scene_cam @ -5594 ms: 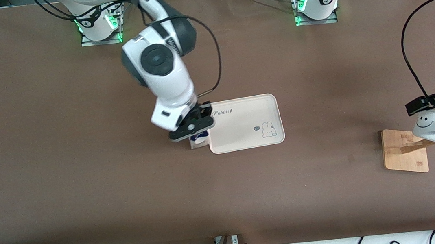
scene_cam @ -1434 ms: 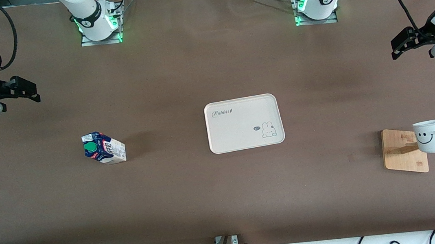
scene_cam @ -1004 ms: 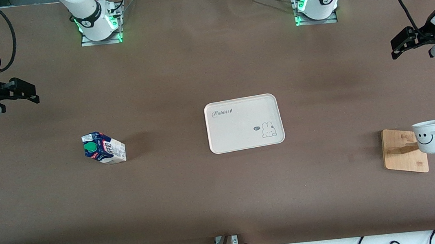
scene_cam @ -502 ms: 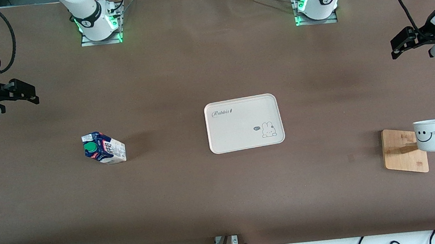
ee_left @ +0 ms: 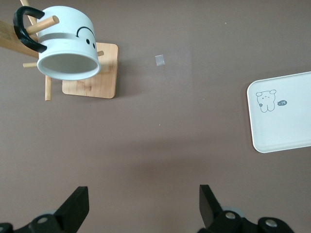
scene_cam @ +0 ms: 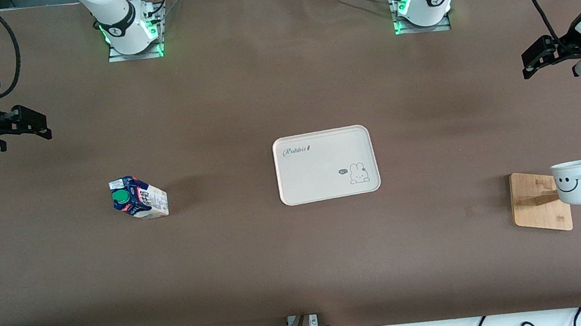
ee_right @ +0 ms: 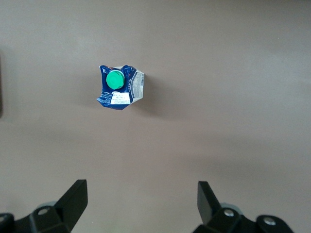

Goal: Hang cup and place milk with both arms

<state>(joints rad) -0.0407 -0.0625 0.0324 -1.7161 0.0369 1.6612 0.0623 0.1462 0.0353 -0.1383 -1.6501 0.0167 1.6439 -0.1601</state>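
Observation:
The white smiley cup point(scene_cam: 580, 182) hangs by its black handle on a peg of the wooden rack point(scene_cam: 533, 201) toward the left arm's end; it also shows in the left wrist view point(ee_left: 68, 48). The milk point(scene_cam: 138, 198) stands on the table toward the right arm's end, apart from the tray, and shows in the right wrist view point(ee_right: 120, 87). My left gripper point(scene_cam: 531, 63) is open and empty, up over the table's edge at its own end point(ee_left: 144, 208). My right gripper point(scene_cam: 37, 122) is open and empty, up over its own end point(ee_right: 142, 206).
A cream tray point(scene_cam: 323, 164) with a rabbit print lies at the table's middle, with nothing on it; its corner shows in the left wrist view point(ee_left: 286, 116). Both arm bases stand at the top. Cables run along the table's front edge.
Since 5.6 s ago both grippers have let go and drawn back to the table's ends. The cup now hangs free. The milk stands far from the tray. Over the last second nothing moves.

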